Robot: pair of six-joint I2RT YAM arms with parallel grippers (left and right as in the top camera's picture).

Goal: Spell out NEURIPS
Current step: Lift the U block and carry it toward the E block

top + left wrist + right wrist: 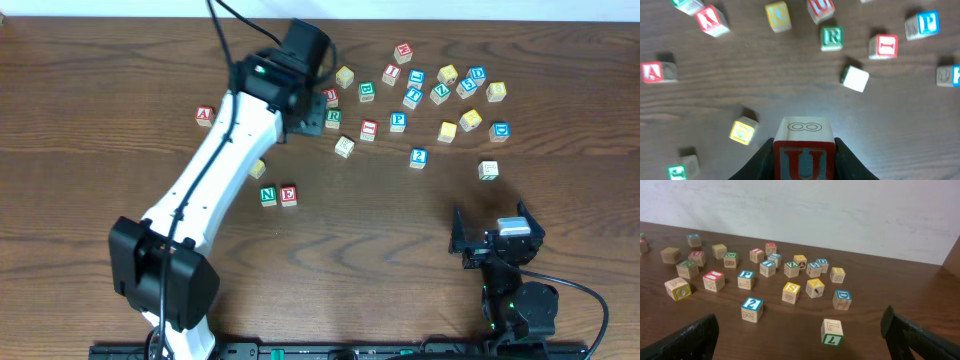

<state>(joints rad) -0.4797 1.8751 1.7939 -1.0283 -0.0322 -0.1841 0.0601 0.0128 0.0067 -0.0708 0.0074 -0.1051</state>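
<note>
My left gripper (803, 156) is shut on a red U cube (803, 149), held above the table. Overhead, the left gripper (312, 108) sits at the left edge of the cube cluster and the U is hidden under it. The green N (268, 196) and red E (289, 195) stand side by side on the table. The green R (832, 38), red I (883, 46) and blue P (922, 24) lie loose ahead of the held cube. A yellow-faced cube (743, 131) lies to the lower left. My right gripper (495, 242) rests open at the front right with nothing between its fingers.
Several other letter cubes are scattered at the back right (447, 75). A red A (205, 115) lies apart at the left. A cube with a green 7 (832, 331) and one with a blue 2 (752, 309) lie just ahead of the right gripper (800, 340).
</note>
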